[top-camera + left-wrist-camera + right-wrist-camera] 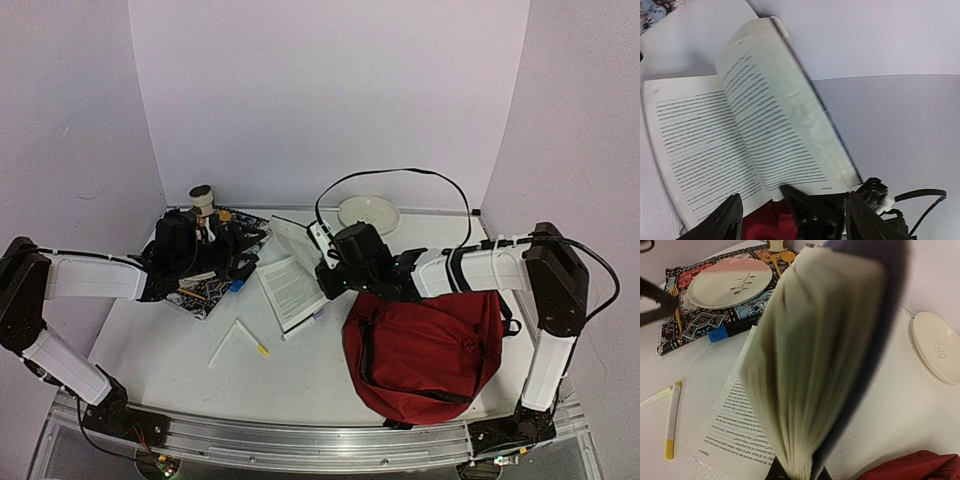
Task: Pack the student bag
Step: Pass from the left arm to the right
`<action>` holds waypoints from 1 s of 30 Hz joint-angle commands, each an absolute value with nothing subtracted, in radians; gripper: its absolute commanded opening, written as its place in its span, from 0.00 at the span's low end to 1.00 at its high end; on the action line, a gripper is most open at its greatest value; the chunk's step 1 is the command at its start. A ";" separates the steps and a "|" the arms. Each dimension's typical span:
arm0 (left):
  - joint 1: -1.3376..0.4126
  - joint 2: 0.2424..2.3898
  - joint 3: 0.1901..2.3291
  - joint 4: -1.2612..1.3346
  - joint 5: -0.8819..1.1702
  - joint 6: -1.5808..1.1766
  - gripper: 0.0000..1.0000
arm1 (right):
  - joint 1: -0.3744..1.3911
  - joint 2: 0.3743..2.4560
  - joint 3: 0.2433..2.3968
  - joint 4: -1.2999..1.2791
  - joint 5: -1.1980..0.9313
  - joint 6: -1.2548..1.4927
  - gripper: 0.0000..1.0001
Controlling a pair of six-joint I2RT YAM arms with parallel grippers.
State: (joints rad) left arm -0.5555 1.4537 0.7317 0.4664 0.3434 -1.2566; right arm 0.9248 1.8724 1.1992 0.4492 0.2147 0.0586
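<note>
Just on the near side of the right gripper point(328, 268) lies the student bag point(425, 355), seemingly kept close for loading. We see that gripper clamped on the raised half of the book point(290, 285), probably to close it. The left gripper point(794, 202) stands spread and empty. Only the right wrist view reveals the leaf-printed plate point(730, 282).

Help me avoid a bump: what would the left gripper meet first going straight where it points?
Most likely the open book, which fills the view ahead of the left gripper; how far off is unclear.
</note>
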 commanded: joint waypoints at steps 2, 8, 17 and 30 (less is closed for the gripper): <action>-0.546 1.420 0.647 0.494 0.309 -1.266 0.73 | 0.905 1.745 1.269 0.558 0.290 0.179 0.00; -0.546 1.475 0.633 0.494 0.337 -1.275 0.78 | 0.905 1.724 1.280 0.548 0.290 0.247 0.00; -0.554 1.583 0.673 0.508 0.375 -1.284 0.89 | 0.905 1.692 1.293 0.547 0.298 0.334 0.00; -0.588 1.725 0.711 0.679 0.433 -1.396 0.99 | 0.904 1.635 1.318 0.566 0.310 0.447 0.00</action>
State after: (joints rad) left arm -0.5746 1.6864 0.6658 0.5527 0.3958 -1.3396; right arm 0.9039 1.7602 1.2247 0.3897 0.2565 0.3991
